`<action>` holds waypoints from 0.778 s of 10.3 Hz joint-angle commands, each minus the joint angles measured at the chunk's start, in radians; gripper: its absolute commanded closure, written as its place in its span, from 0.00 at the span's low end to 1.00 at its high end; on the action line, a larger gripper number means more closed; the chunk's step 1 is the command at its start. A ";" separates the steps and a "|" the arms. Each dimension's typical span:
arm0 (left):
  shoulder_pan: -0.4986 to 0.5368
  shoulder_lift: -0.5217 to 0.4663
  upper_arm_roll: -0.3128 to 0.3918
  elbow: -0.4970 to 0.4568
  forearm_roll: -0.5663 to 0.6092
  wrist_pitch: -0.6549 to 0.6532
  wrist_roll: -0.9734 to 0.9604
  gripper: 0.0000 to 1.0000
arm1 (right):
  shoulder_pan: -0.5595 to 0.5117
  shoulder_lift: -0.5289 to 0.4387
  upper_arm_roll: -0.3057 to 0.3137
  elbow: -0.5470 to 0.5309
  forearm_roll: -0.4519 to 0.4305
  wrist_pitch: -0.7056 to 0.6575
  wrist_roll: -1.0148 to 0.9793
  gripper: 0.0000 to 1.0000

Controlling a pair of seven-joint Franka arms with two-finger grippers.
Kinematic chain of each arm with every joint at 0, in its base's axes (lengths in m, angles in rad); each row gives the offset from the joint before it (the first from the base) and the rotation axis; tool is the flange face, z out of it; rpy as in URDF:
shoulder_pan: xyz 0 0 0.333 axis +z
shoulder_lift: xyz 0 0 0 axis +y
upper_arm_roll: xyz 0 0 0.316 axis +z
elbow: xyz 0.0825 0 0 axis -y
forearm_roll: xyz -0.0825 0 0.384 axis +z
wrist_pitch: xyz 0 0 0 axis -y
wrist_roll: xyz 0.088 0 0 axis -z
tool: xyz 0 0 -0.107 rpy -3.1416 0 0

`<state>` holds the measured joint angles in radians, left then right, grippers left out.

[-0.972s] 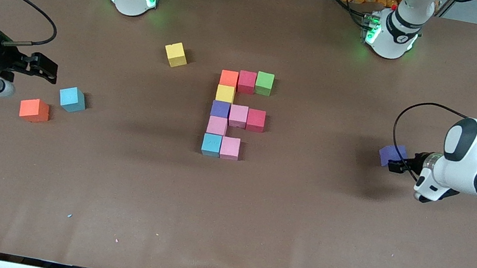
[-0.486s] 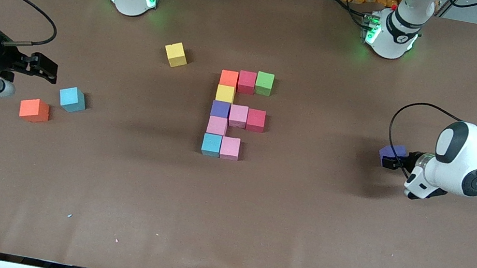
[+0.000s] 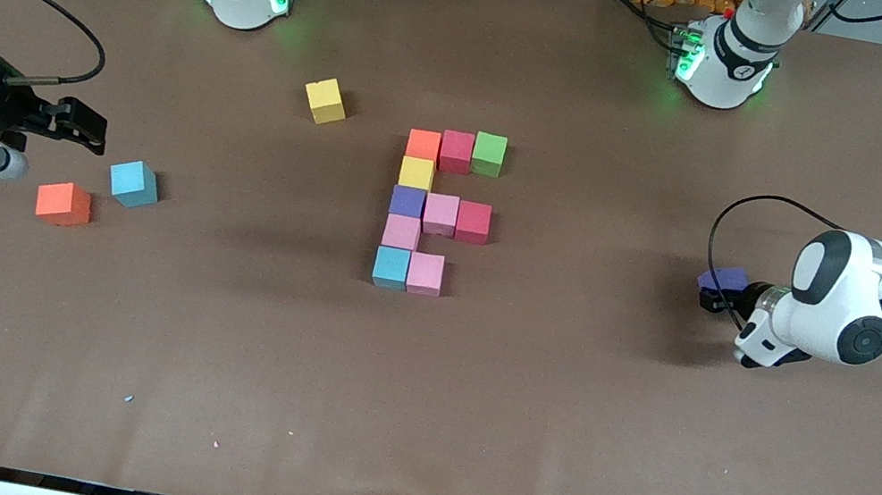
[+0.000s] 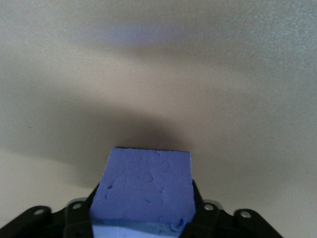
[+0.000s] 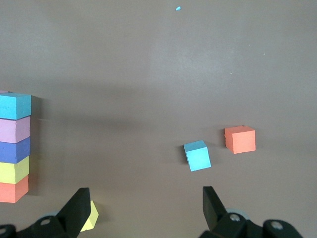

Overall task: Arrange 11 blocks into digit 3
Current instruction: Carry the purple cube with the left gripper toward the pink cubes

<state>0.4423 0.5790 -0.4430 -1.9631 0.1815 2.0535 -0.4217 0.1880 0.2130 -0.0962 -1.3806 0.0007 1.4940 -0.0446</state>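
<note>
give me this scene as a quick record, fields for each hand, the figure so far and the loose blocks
left hand: closing on purple block, toward the left arm's end of the table
right hand: open, waiting above the blue block and orange block
figure: ten cubes; bar nearest the front camera one cube short
other loose block: yellow block, beside the figure toward the right arm's end

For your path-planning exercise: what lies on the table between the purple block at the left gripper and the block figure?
Nothing: in the front view only bare brown table separates the purple block from the figure.
</note>
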 commanded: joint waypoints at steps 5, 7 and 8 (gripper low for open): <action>-0.104 0.008 -0.036 0.142 -0.083 -0.032 -0.366 0.90 | -0.019 -0.027 0.015 -0.031 0.013 0.006 0.012 0.00; -0.215 0.086 -0.034 0.276 -0.129 -0.032 -0.596 0.90 | -0.019 -0.027 0.015 -0.031 0.013 0.006 0.012 0.00; -0.249 0.135 -0.033 0.336 -0.143 -0.030 -0.743 0.90 | -0.019 -0.027 0.015 -0.031 0.012 0.006 0.011 0.00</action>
<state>0.2446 0.6130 -0.4830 -1.7528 0.0638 2.0500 -1.0065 0.1877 0.2130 -0.0967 -1.3823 0.0007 1.4939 -0.0446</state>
